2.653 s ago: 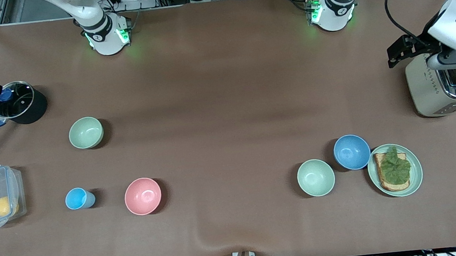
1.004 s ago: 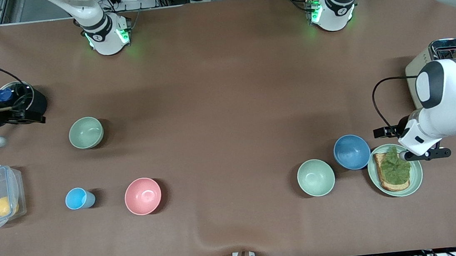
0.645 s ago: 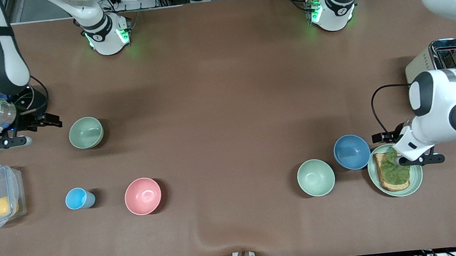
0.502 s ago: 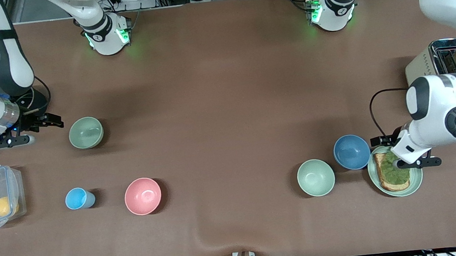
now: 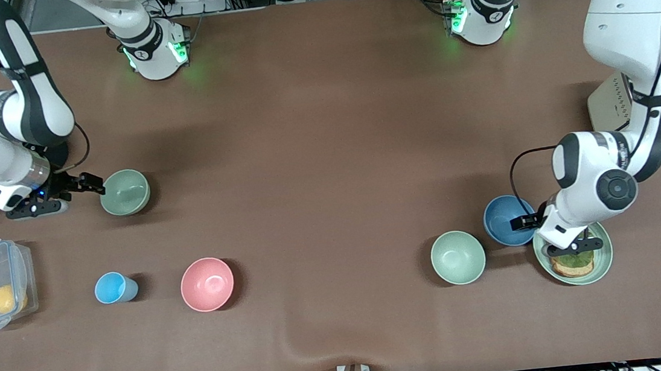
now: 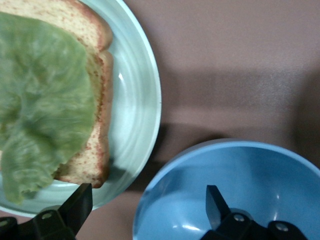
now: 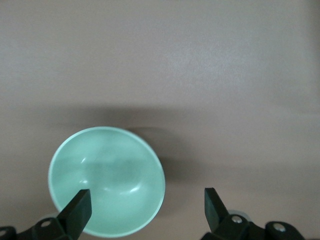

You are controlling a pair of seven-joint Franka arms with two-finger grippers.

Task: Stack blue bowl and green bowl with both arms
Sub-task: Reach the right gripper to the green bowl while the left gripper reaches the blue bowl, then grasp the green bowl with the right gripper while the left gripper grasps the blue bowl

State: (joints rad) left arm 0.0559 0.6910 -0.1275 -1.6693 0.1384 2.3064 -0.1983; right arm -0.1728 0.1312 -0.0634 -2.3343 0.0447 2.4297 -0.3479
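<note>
blue bowl (image 5: 504,217) one, green bowls two, four bowls total; left end effector (image 6: 147,205), right end effector (image 7: 145,207) both spread.

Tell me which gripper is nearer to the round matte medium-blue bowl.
Left. The left gripper hangs open over the round matte medium-blue bowl's rim, on the side by the toast plate. The right gripper is open beside the sage-green bowl, at the right arm's end of the table.
</note>
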